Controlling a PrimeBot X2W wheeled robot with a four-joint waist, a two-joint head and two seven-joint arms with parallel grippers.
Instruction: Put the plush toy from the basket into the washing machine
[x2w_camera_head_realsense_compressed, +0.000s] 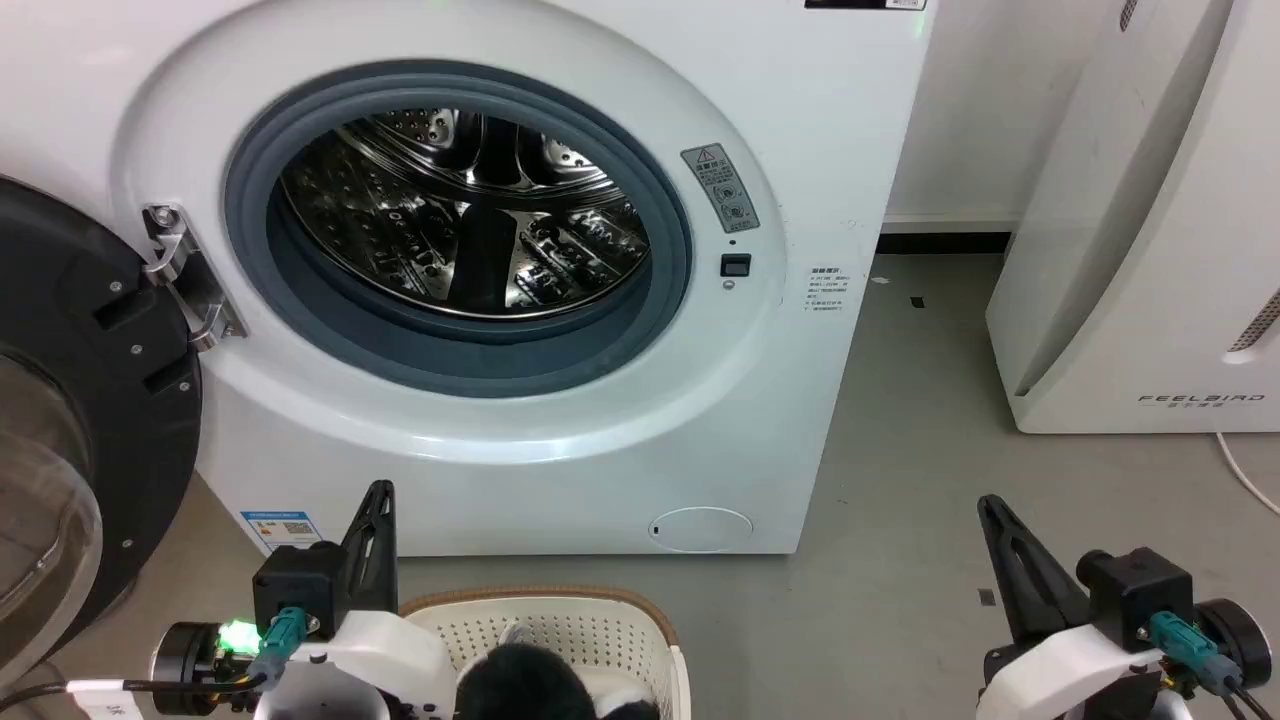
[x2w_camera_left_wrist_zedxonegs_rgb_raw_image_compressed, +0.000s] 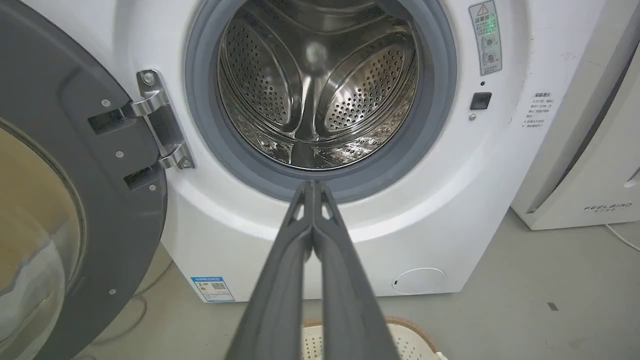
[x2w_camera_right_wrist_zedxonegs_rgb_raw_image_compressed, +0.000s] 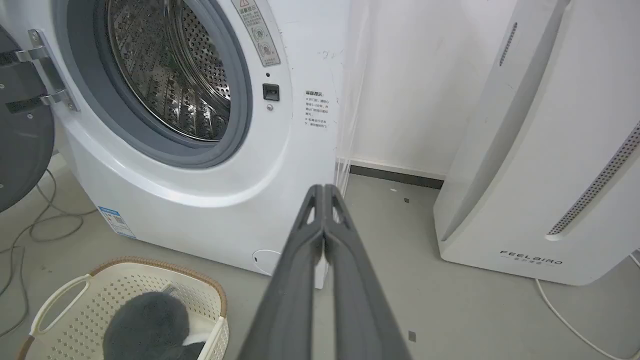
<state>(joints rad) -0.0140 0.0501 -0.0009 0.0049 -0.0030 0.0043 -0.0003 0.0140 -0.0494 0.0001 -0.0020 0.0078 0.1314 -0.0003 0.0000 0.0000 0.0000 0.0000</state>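
The washing machine stands on the grey floor with its door swung wide to the left on a metal hinge. The round opening is clear and the shiny drum behind the grey seal has nothing in it.

On the floor just in front of the machine, on the near side, sits the basket, cream and perforated with a brown rim. The plush toy lies inside it, a dark fluffy heap with a bit of white showing at its right edge. Nothing is touching it.

The left gripper is held low at the basket's left side, pointing up towards the lower edge of the opening. Its jaws are pressed tight together with nothing between them. The right gripper is well off to the right of the basket, over bare floor. Its jaws are likewise closed flat against each other and hold nothing.

To the right of the machine, across a strip of floor, stands a tall white appliance marked FEELBIRD, with a white cable trailing from it. More cables lie looped on the floor under the open door.
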